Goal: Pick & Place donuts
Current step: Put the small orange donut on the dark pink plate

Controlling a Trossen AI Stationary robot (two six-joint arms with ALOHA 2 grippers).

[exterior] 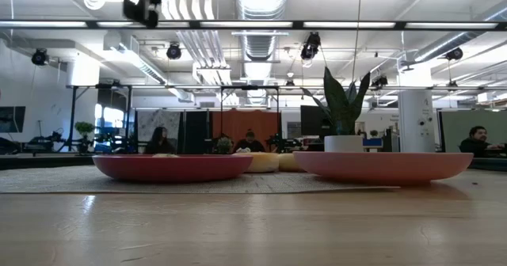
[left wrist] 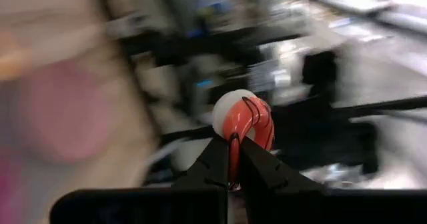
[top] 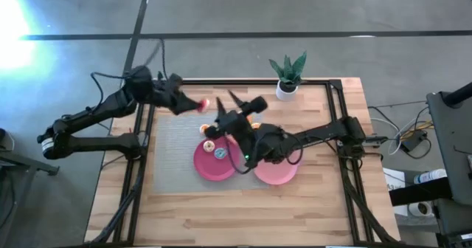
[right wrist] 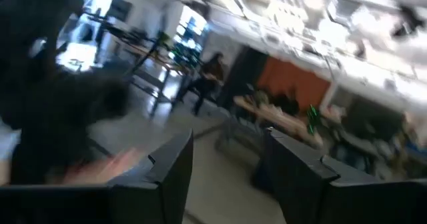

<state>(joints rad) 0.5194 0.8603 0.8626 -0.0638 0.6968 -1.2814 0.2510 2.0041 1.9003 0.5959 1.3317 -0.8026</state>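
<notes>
My left gripper [top: 189, 103] is raised over the grey mat's far-left part, shut on a red-iced donut [left wrist: 244, 122] with a whitish underside. My right gripper [top: 234, 100] stands open and raised over the mat's far middle, with nothing between its fingers [right wrist: 175, 163]. Two small donuts [top: 209, 146] [top: 220, 153] lie in the magenta plate [top: 203, 167]. The pink plate [top: 284, 176] rests to its right, partly under the right arm. More donuts [top: 255, 123] lie on the mat beyond the plates, also seen as donuts [exterior: 263, 161] in the low view. My left gripper pinches the red-iced donut's ring [left wrist: 235, 144] edge-on between its two fingertips [left wrist: 217, 159]. The donut stands up past the fingertips and is lifted clear of the table.
A potted plant [top: 287, 77] stands at the table's far edge, right of the middle. The grey mat [top: 169, 141] covers the table's left-middle part. Bare wood [top: 221, 218] lies along the near edge. People sit in the room beyond the table.
</notes>
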